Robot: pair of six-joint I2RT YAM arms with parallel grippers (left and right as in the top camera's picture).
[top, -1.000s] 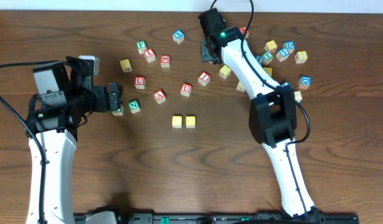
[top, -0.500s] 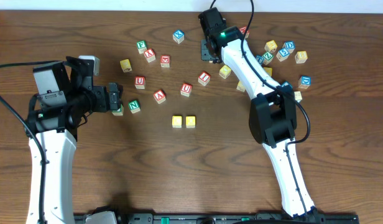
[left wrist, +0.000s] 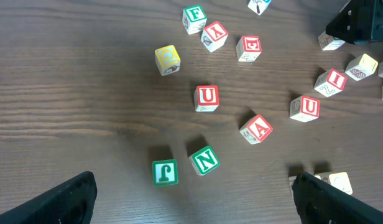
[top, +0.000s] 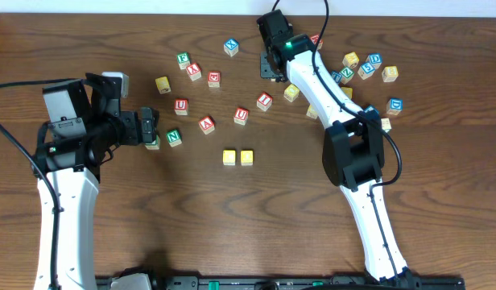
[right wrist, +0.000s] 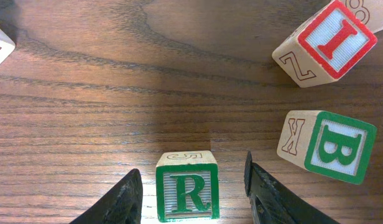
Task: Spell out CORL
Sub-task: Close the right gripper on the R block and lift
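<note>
My right hand point(right wrist: 191, 177) is out toward 12 o'clock on the tabletop point(top: 192, 217). Its fingers stand on either side of the R cube point(right wrist: 187, 194), and bare wood shows on both sides, so the hand is released and not gripping. The R cube sits flat with its green letter facing up. From it, a green B cube point(right wrist: 328, 146) lies at 2 o'clock and a red I cube point(right wrist: 328, 40) at 1 o'clock, both apart from it.

Near the centre of the tabletop, one yellow cube point(top: 229, 157) sits with a second yellow cube point(top: 247, 157) just beside it at 3 o'clock. A blue-lettered cube point(top: 394, 105) far out at 3 o'clock is too small to read.

My left hand point(left wrist: 191, 180) is at 9 o'clock, spread wide and holding nothing. A green J cube point(left wrist: 165, 172) and a green N cube point(left wrist: 204, 160) lie on the wood ahead of it.
</note>
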